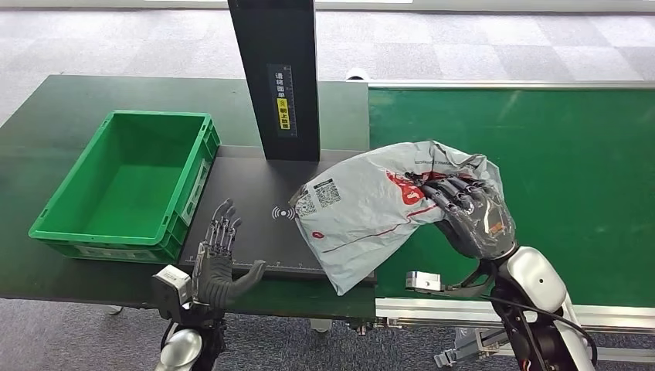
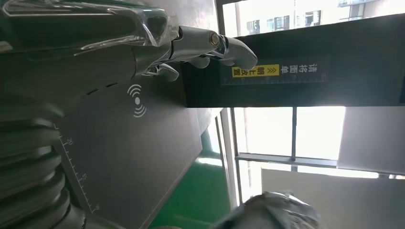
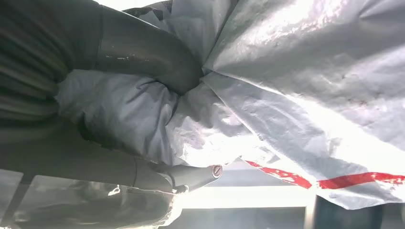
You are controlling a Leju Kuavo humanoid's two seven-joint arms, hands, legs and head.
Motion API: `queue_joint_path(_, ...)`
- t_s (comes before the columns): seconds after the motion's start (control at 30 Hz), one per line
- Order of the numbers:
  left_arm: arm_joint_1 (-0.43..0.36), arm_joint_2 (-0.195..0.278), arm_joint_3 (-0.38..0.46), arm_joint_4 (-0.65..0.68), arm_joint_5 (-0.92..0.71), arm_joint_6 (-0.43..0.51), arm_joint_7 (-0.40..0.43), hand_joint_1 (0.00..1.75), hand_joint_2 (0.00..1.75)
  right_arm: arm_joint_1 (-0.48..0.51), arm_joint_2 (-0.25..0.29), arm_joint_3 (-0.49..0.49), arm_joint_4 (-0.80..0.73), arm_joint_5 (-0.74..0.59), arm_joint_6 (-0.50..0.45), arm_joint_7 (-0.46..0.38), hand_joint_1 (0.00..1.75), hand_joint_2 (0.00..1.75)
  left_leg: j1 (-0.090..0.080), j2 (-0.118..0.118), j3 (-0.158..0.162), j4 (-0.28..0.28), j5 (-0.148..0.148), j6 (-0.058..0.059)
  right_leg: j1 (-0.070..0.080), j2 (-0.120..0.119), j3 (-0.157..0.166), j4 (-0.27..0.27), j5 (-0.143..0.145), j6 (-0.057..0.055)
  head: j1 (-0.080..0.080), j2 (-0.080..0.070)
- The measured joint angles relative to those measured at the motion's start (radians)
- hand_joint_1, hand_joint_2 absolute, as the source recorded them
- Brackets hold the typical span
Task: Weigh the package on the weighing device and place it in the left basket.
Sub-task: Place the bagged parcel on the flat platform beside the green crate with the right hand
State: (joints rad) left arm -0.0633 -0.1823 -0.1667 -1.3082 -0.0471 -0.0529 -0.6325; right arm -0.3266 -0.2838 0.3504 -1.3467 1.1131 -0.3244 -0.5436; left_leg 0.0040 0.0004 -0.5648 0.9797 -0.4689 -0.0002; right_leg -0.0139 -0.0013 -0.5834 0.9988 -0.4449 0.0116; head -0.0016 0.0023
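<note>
the right hand (image 1: pixel 463 212) grips the grey package (image 1: pixel 371 212) at its right end, fingers (image 1: pixel 452 193) curled into the crumpled plastic. the package is held in the air partly above the black weighing device (image 1: pixel 255 205), its long axis running left to right, its left end near the scan mark and its right part overhanging the green conveyor (image 1: pixel 541 154). the left hand (image 1: pixel 220 259) hovers at the scale's near left edge with fingers spread wide, holding nothing, nearer the green basket (image 1: pixel 127 185), which sits just left of the scale on the bench (image 1: pixel 46 116). the black post (image 1: pixel 278 77) stands at the far side, clear of a leftward path, i judge.
</note>
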Motion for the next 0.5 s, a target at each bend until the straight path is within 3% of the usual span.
queue_joint_path(0.3, -0.026, 0.0, -0.036, 0.029, 0.027, 0.002, -0.02, 0.0, 1.75, -0.255, -0.011, 0.178, 0.45, -0.041, 0.027, -0.04, 1.75, 1.75, 0.0, -0.001, -0.001, 0.0, 0.0, 0.0, 0.0, -0.001, 0.0, 0.0, 0.0, 0.0, 0.0, 0.0)
queue_joint_path(0.5, -0.04, -0.001, -0.047, 0.047, 0.039, 0.004, -0.024, 0.0, 1.75, -0.342, 0.042, 0.251, 0.631, -0.043, 0.042, -0.049, 1.75, 1.75, 0.0, 0.0, -0.001, 0.0, 0.0, 0.0, 0.0, -0.001, -0.001, 0.0, 0.0, 0.0, 0.0, 0.0)
